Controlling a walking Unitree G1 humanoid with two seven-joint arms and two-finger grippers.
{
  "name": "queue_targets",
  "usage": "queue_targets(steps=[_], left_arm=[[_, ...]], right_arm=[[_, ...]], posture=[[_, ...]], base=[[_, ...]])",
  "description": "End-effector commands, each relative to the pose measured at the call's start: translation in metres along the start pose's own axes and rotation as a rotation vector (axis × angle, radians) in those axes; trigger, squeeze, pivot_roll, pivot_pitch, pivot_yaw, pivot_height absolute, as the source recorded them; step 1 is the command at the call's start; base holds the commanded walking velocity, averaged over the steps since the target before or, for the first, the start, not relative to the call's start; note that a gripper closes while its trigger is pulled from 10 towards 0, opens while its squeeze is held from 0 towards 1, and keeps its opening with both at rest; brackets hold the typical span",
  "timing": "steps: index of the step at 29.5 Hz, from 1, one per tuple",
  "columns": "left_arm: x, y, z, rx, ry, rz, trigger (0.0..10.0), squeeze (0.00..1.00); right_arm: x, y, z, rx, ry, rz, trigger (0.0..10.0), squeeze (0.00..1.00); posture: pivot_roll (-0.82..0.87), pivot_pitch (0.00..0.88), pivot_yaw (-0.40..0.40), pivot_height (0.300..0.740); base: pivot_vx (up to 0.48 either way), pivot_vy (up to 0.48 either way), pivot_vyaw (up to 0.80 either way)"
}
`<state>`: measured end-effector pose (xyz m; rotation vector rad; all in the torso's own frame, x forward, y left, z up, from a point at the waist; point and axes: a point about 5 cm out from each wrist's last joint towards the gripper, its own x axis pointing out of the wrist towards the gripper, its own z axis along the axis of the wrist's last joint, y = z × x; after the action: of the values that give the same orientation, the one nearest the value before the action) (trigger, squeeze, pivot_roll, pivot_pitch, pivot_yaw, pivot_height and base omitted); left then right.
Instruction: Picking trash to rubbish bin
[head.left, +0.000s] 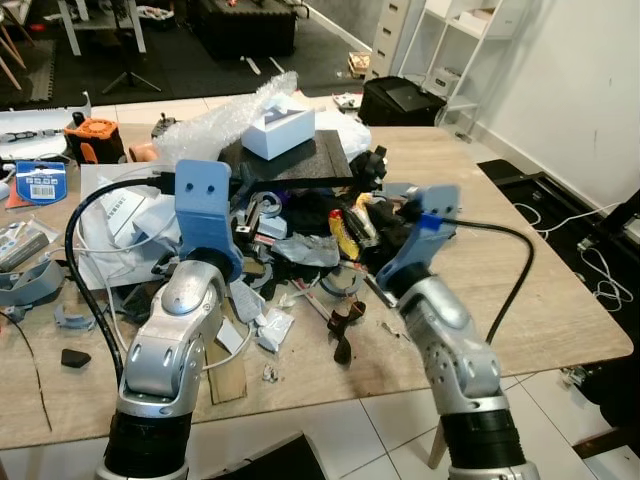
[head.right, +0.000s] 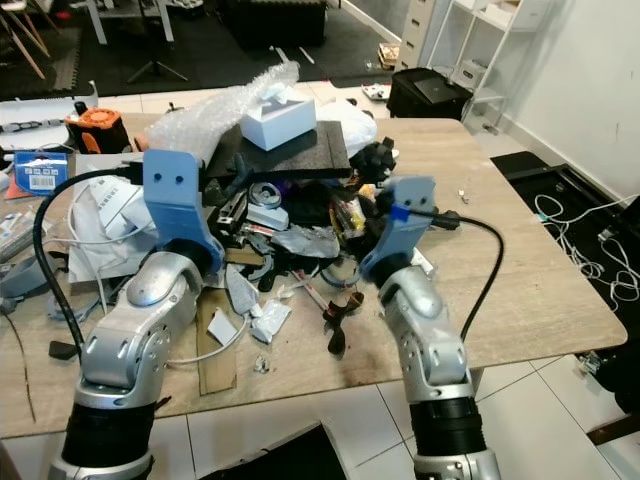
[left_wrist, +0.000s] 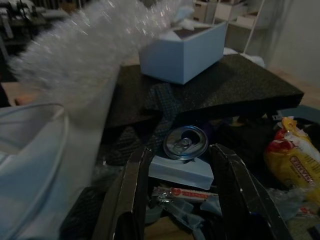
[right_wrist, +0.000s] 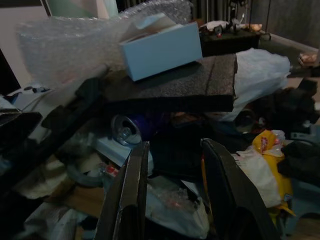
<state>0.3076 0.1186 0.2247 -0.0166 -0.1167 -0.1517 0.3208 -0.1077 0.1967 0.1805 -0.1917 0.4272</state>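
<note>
A heap of trash covers the middle of the wooden table. In it lie a drink can on its side, a yellow snack wrapper, crumpled paper scraps and dark foam bits. A white box rests on a black foam slab beside bubble wrap. Both silver arms reach over the front edge into the heap. My left gripper is open just short of the can. My right gripper is open above clear plastic, with the wrapper beside it.
An orange and black tool, a blue carded pack and white papers lie at the left. A cardboard strip sits near the front edge. Beyond the table stand a black case and white shelves.
</note>
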Motion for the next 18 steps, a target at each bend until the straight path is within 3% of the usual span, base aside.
queue_targets(steps=[1,8,12,18], left_arm=[[-0.002,-0.005,-0.001,0.01,-0.004,-0.026,10.0,0.0],[-0.004,-0.006,-0.001,0.015,-0.002,-0.04,10.0,0.0],[-0.003,-0.008,-0.004,0.019,0.012,-0.047,10.0,0.0],[-0.002,-0.007,-0.005,0.021,0.028,-0.043,10.0,0.0]], right_arm=[[-0.006,-0.008,-0.002,-0.056,0.062,-0.021,10.0,0.0],[-0.014,-0.035,-0.004,-0.151,0.22,-0.067,10.0,0.0],[-0.022,-0.059,0.0,-0.204,0.38,-0.078,10.0,0.0],[-0.028,-0.067,0.006,-0.199,0.486,-0.041,10.0,0.0]], posture=[[0.1,0.04,-0.061,0.74],[0.1,0.03,-0.067,0.74],[0.1,0.028,-0.071,0.74],[0.09,0.043,-0.065,0.74]], base=[[0.0,0.0,0.0],[0.0,0.0,0.0],[0.0,0.0,0.0],[0.0,0.0,0.0]])
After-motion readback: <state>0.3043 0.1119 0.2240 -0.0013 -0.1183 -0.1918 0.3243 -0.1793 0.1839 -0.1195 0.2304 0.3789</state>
